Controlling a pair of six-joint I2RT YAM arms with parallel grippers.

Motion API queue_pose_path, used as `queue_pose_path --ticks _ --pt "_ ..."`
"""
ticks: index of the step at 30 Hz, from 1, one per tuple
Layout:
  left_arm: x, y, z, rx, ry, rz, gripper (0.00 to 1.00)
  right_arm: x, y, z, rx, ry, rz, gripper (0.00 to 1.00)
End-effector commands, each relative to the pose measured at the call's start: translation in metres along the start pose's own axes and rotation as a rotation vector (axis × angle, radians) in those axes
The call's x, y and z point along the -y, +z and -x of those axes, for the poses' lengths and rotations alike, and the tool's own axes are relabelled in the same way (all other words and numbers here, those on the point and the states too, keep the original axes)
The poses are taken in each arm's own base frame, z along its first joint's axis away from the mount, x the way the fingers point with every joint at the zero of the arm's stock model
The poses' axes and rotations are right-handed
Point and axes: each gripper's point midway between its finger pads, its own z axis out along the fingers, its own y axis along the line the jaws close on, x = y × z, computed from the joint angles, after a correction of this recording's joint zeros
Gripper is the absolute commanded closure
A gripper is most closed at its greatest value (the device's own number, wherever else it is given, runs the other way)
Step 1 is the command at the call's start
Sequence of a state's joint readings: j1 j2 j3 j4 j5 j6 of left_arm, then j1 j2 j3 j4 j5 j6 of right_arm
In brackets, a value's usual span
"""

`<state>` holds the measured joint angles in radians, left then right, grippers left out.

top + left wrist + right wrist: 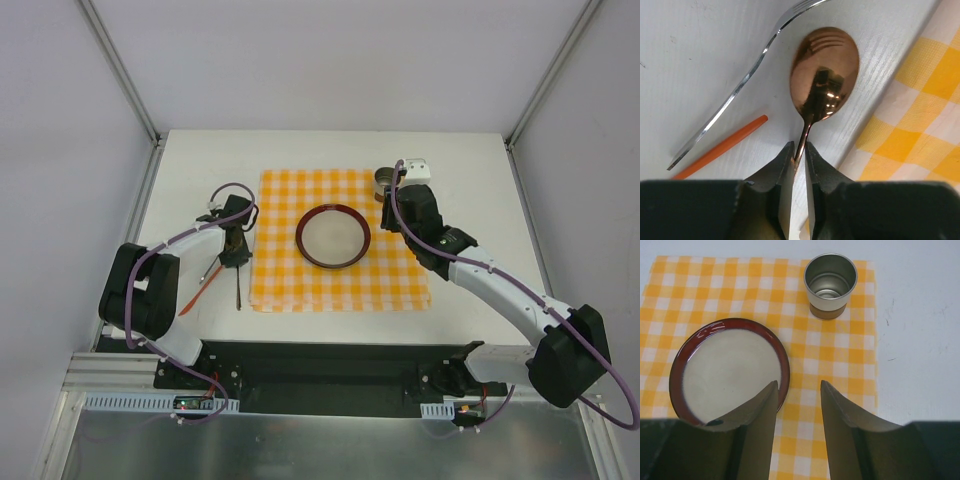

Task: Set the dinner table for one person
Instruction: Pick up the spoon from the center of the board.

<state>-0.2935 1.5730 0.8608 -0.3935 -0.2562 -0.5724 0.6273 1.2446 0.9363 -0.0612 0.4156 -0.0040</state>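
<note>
On the white dinner table [200, 180], left of the orange-and-white checkered cloth [285, 200], lies a copper-coloured spoon [825, 70]. My left gripper [799, 150] is shut on its thin handle just below the bowl. A silver fork [740, 90] and an orange stick [725, 145] lie beside it on the left. A red-rimmed plate [333, 236] sits in the middle of the cloth, and a metal cup [830, 282] stands at the cloth's far right corner. My right gripper [798, 385] hangs open over the cloth between plate [725, 370] and cup, holding nothing.
The small white box [417, 168] beside the cup [385, 182] is the camera on my right gripper. White walls with metal posts stand along the table's far and side edges. The spoon's handle [237, 290] runs toward the near edge beside the cloth's left border.
</note>
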Motion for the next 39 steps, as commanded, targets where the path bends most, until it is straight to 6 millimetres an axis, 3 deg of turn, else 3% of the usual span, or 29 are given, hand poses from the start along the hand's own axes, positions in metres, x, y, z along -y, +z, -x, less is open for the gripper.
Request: queue_pose_path --ticks 1,3,12,29,35,39 --pt "-0.002 0.007 -0.024 -0.086 0.02 -0.007 0.92 0.0 0.0 0.007 0.022 0.005 -0.013 0.58" --pt "-0.001 0.007 -0.024 -0.086 0.021 -0.012 1.0 0.001 -0.001 0.008 0.024 0.006 -0.015 0.58" --pt "0.007 -0.001 -0.022 -0.076 0.035 -0.06 1.0 -0.001 0.001 0.006 0.014 0.002 -0.011 0.58" --pt "0.023 -0.065 0.011 0.061 0.049 -0.189 1.0 -0.017 0.001 0.006 -0.008 0.043 0.052 0.59" --pt "0.047 -0.082 0.023 0.092 0.094 -0.221 1.0 -0.025 0.002 0.0 -0.028 0.018 0.064 0.59" --pt "0.073 -0.087 0.024 0.1 0.151 -0.231 1.0 -0.015 0.003 -0.004 -0.034 0.0 0.011 0.59"
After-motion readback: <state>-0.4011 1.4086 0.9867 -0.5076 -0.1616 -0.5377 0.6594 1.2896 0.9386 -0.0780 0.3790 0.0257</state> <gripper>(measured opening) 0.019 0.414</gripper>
